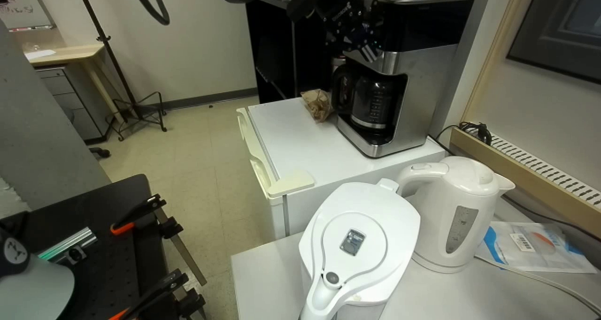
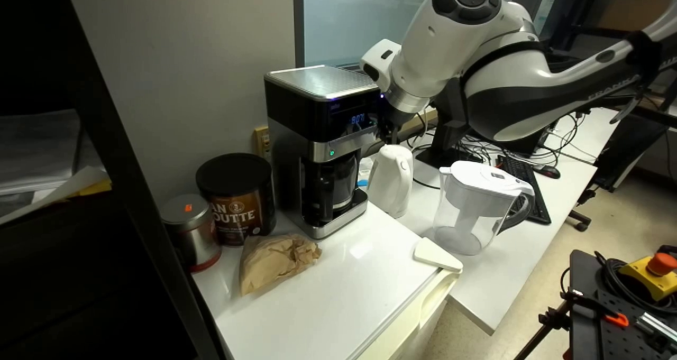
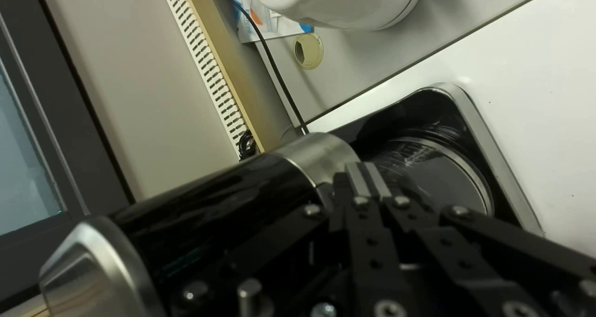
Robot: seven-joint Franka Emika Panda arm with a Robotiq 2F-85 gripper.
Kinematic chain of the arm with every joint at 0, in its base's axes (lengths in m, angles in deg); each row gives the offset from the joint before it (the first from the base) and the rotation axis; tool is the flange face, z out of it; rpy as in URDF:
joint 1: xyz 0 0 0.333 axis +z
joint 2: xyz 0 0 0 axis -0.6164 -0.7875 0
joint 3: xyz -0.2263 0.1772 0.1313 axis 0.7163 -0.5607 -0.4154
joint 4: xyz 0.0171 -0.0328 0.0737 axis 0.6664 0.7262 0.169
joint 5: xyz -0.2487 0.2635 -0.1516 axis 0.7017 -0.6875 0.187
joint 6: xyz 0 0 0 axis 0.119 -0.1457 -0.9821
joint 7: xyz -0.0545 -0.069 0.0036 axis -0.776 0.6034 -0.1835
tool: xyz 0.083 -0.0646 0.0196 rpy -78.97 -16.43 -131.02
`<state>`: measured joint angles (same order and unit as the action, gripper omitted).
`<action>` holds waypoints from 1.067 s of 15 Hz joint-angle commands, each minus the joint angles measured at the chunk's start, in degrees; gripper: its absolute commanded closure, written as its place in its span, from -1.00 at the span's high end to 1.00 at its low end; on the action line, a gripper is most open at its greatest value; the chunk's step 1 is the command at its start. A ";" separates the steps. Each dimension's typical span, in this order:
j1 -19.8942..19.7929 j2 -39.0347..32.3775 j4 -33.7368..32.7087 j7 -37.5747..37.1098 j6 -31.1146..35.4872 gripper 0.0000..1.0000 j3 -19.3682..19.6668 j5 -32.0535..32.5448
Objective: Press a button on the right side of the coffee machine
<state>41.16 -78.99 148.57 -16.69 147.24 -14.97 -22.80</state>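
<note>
The coffee machine (image 1: 434, 89) is a tall black and silver box with a dark glass carafe (image 1: 373, 101). In an exterior view the coffee machine (image 2: 288, 185) shows a blue lit display (image 2: 357, 119) and a small green lit button (image 2: 331, 152) on its silver front band. My gripper (image 1: 369, 53) is shut and empty, its tips at the front band near the corner. It also shows beside the machine's front (image 2: 392, 135). In the wrist view the fingertips (image 3: 368, 179) lie over the band and carafe. Contact cannot be told; any button behind the fingers is hidden.
A white kettle (image 1: 458, 216) and a white filter pitcher (image 1: 361, 202) stand on the table beside the machine. A brown paper bag (image 2: 275, 262), a black-lidded can (image 2: 235, 196) and a metal tin (image 2: 190, 228) stand on the machine's other side.
</note>
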 commanded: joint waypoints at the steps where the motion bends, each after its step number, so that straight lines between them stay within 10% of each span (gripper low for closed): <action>1: 1.27 1.76 1.80 0.35 0.45 -0.99 0.82 2.53; 16: 2.35 20.76 24.89 -7.34 4.98 -0.99 -0.97 28.24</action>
<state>43.60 -62.55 168.73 -21.46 150.52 -15.94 1.65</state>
